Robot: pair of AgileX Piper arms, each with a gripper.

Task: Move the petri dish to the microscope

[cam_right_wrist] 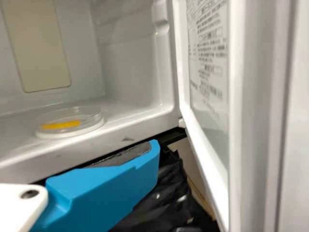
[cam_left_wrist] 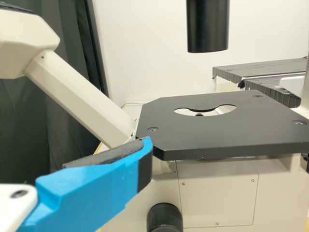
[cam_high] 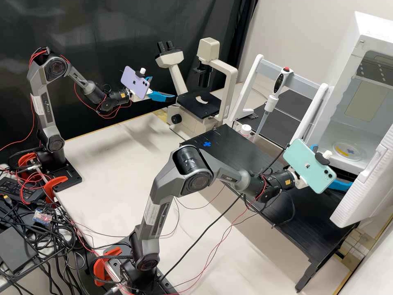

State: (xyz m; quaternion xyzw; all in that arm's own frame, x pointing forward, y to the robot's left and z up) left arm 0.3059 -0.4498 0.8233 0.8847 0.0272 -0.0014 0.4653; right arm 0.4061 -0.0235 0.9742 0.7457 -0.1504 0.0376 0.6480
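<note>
The clear petri dish [cam_high: 346, 151], with a yellow strip on it, lies on the floor inside the open white chamber; the right wrist view shows the dish [cam_right_wrist: 71, 123] behind the front lip. My right gripper [cam_high: 335, 167] is open outside the chamber, between its front and the door; a blue finger of the right gripper [cam_right_wrist: 113, 186] is below the lip, apart from the dish. The microscope [cam_high: 199, 105] has a bare black stage [cam_left_wrist: 217, 133]. Beside that stage, my left gripper [cam_high: 163, 87] is open; one finger of the left gripper [cam_left_wrist: 96, 186] is near the stage's corner.
The chamber's door [cam_high: 364, 188] swings out to the right. A black raised platform [cam_high: 249, 164] lies between chamber and microscope. Behind it stand a pipette [cam_high: 270, 102] in a white frame and a small white-capped bottle [cam_high: 245, 130]. Thin cables hang from both arms.
</note>
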